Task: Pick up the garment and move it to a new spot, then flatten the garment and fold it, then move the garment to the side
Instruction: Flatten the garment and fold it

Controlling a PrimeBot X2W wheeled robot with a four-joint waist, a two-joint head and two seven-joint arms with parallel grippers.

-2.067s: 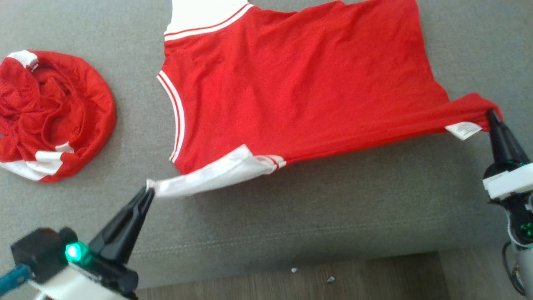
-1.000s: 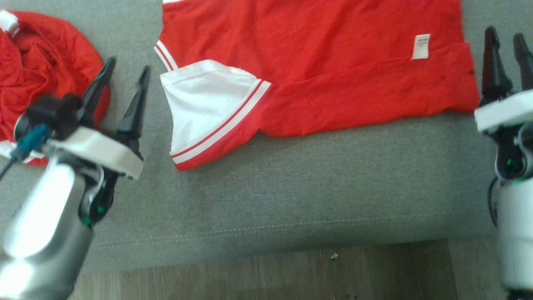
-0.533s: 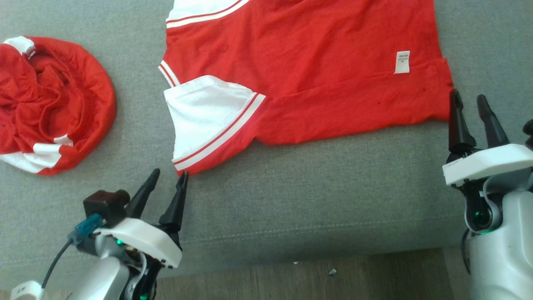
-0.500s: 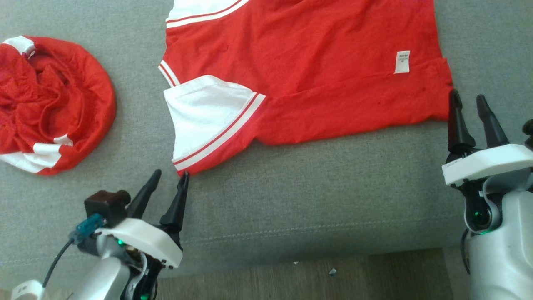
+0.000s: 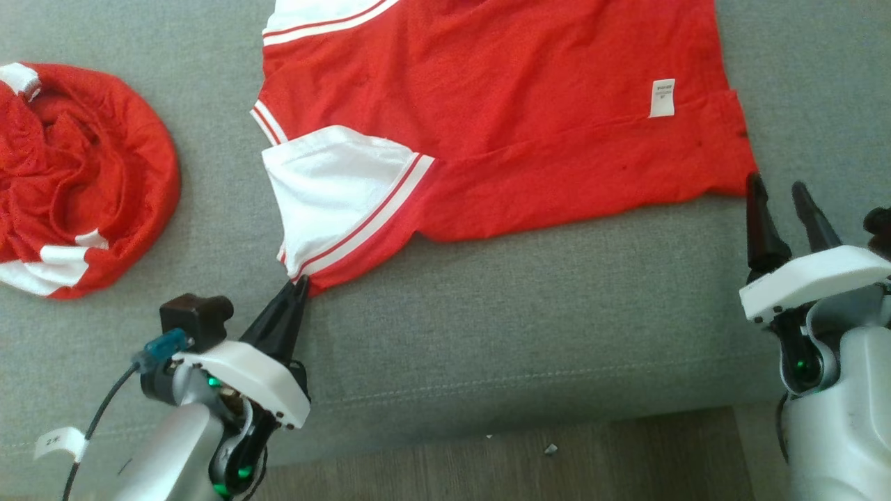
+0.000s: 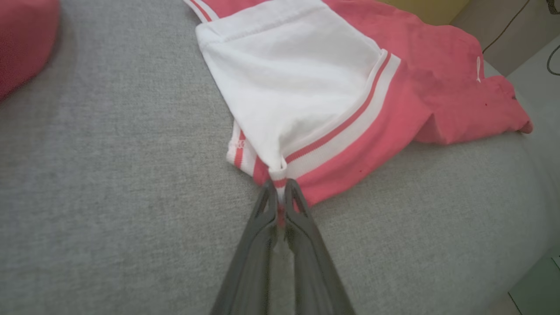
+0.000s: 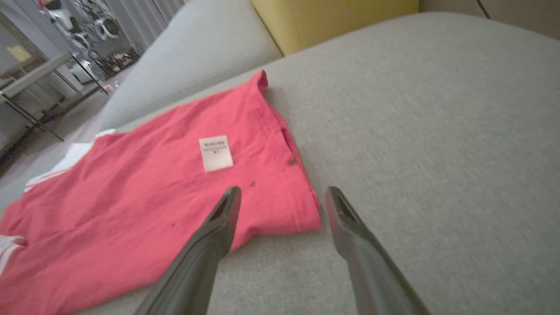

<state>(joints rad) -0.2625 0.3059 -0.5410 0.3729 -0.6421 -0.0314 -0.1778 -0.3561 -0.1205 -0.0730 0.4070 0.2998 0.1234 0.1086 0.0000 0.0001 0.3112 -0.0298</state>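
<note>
A red garment (image 5: 501, 104) with white sleeves and a white label lies spread on the grey sofa (image 5: 529, 320), its near edge folded over. My left gripper (image 5: 298, 285) is shut on the garment's near sleeve corner (image 6: 278, 173), pinching the red-striped hem. Just beside the garment's near right corner (image 7: 306, 221), my right gripper (image 5: 774, 189) stands open, its fingers straddling that corner without touching it. That gripper (image 7: 283, 192) holds nothing.
A second red and white garment (image 5: 76, 174) lies bunched in a heap on the sofa's left. The sofa's front edge and a wooden floor (image 5: 529, 459) run along the bottom of the head view. A yellow cushion (image 7: 323, 22) stands behind.
My left gripper has shut on the sleeve corner it was open beside half a second ago. The right gripper stays open near the right corner. The camera has shifted slightly.
</note>
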